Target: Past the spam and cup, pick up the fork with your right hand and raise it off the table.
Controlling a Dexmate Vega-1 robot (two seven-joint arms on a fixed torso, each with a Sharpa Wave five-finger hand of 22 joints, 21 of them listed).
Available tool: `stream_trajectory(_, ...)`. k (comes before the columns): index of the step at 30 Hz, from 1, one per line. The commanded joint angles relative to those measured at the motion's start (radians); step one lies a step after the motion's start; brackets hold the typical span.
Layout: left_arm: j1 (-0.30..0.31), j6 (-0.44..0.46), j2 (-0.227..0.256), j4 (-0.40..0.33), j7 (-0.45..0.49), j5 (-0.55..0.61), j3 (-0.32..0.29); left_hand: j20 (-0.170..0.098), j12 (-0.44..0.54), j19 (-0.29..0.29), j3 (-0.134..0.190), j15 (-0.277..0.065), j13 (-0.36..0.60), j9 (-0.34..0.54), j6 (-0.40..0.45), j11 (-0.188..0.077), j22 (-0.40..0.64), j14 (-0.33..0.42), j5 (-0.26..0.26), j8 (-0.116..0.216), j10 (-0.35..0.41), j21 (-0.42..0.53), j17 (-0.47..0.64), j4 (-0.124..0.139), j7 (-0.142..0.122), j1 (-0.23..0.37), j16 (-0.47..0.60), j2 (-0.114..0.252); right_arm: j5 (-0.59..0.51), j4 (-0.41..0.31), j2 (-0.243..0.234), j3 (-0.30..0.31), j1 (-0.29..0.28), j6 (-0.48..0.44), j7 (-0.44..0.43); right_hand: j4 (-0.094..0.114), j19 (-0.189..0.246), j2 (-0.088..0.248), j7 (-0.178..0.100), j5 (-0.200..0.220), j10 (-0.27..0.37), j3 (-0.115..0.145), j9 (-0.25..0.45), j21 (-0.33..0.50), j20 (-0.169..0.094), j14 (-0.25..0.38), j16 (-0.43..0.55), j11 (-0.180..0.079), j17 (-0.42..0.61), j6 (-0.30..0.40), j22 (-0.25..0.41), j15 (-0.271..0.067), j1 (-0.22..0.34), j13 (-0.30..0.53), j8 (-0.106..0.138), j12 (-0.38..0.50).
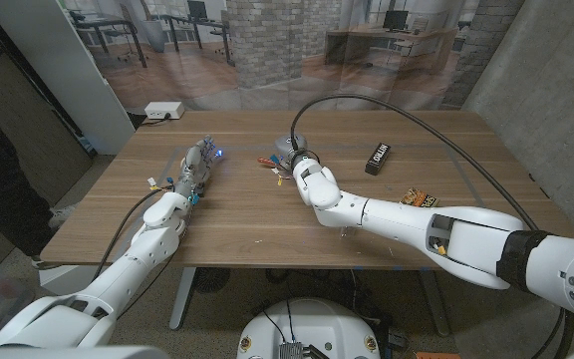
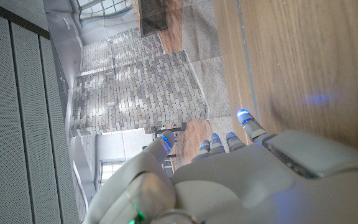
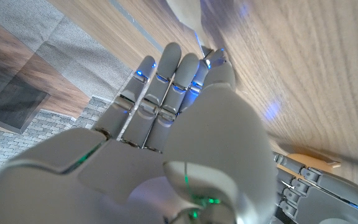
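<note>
Two hands are on the tabletop (image 1: 267, 224). The left hand (image 1: 195, 170) waits with fingers extended, holding nothing. The right hand (image 1: 297, 165), fingers straight and together, seems to hold something. The fork cannot be made out.

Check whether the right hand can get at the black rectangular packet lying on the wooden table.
Probably yes. The black rectangular packet lies apart from the right hand, with only bare wooden table between them, so nothing looks to stand in the way.
</note>
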Motion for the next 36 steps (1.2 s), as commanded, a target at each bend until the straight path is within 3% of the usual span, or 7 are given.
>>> stream_trajectory(1,-0.001,-0.002,0.001,-0.001,-0.001,-0.001,-0.001,0.002,0.0,-0.074,0.005,-0.002,0.004,0.003,-0.008,0.002,0.002,-0.013,-0.001,0.002,-0.01,-0.002,0.003,0.0,-0.002,-0.009,-0.003,0.044,-0.028,-0.028,-0.01,0.018,-0.008,0.006,0.007,0.0,-0.008,0.008,-0.012,0.009,0.01,-0.014,0.297,0.01,-0.125,0.012,-0.005,0.002,0.009,0.037,0.001,-0.05,0.005,0.0,-0.003,0.005)
stream_trajectory(36,0.01,-0.008,0.006,-0.015,-0.007,-0.006,-0.005,0.003,0.0,-0.072,0.006,0.0,0.004,0.003,-0.008,0.003,0.003,-0.013,-0.001,0.002,-0.009,-0.006,0.003,0.001,-0.002,-0.012,-0.003,0.046,-0.117,-0.113,-0.045,0.057,-0.029,-0.003,0.039,0.011,-0.021,0.024,-0.013,0.032,0.007,-0.072,0.302,0.027,-0.13,0.022,-0.038,0.001,0.056,0.044,-0.009,-0.05,0.025,0.001,-0.018,0.008)
